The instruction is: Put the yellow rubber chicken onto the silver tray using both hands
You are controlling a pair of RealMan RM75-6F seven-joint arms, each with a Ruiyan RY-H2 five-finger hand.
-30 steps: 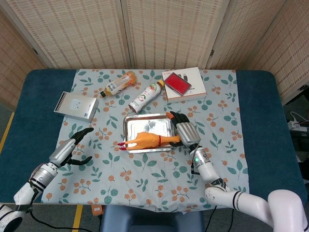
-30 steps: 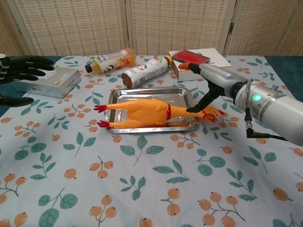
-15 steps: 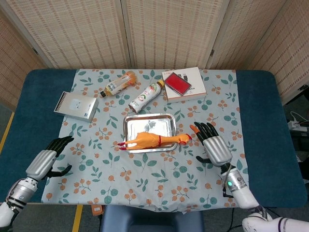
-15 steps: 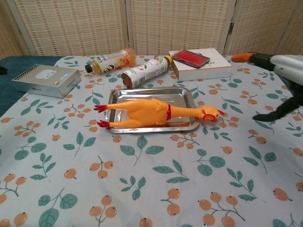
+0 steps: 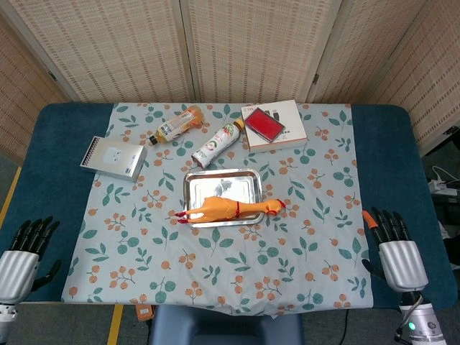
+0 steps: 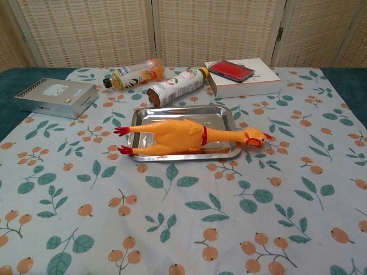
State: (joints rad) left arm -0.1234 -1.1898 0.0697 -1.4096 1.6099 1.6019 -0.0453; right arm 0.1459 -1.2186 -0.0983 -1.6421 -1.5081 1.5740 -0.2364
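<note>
The yellow rubber chicken (image 5: 228, 208) (image 6: 175, 136) lies lengthwise across the silver tray (image 5: 223, 184) (image 6: 221, 117), its red feet sticking out past the tray's left rim and its head past the right rim. In the head view my left hand (image 5: 19, 257) hangs at the bottom left corner, over the table's near left corner, holding nothing, fingers apart. My right hand (image 5: 397, 253) is at the bottom right, also far from the tray, fingers spread and empty. Neither hand shows in the chest view.
Behind the tray lie an orange-juice bottle (image 5: 175, 126), a white bottle (image 5: 218, 142) and a white box with a red case on top (image 5: 274, 125). A grey metal box (image 5: 113, 157) sits at the left. A floral cloth (image 5: 237, 259) covers the blue table.
Both hands have pulled back from the table toward its near corners. My right hand has let go of the chicken's head, and the chicken stays on the tray.
</note>
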